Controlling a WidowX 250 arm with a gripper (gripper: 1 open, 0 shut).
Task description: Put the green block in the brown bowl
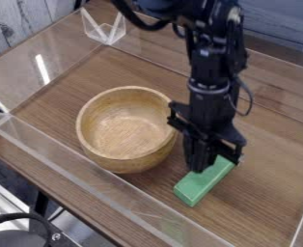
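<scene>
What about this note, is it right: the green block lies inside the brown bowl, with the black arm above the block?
Not inside: the camera view shows the green block on the table, beside the brown bowl.

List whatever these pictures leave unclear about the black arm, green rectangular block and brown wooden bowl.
- Black gripper: fingertips dark, small and blurred against the block's far end; contact cannot be told.
- Green block: underside hidden by itself.
- Brown bowl: outer far side hidden behind its rim.
</scene>
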